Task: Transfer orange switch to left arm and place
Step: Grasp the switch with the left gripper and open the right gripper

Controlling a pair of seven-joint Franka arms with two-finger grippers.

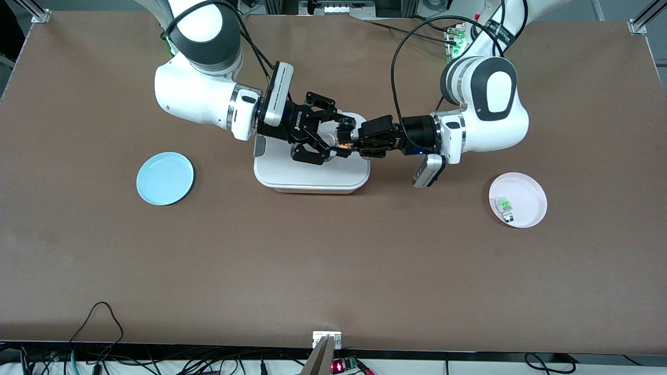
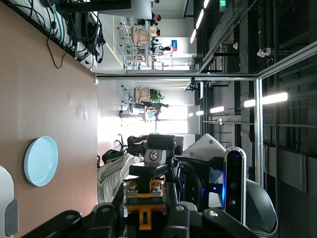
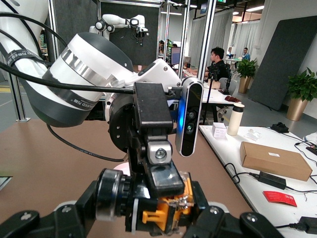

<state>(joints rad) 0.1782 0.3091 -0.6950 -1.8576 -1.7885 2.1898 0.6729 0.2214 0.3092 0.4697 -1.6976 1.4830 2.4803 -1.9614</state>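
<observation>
The work surface is a brown table with aluminium frame posts at its corners. Cables trail along its near edge. The surrounding room is an open office: white desks, potted plants, ceiling strip lights (lit), and a dark partition panel.

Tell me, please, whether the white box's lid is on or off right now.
On. The box sits closed beneath the two tools, its white lid flush on its base in the front view.
</observation>
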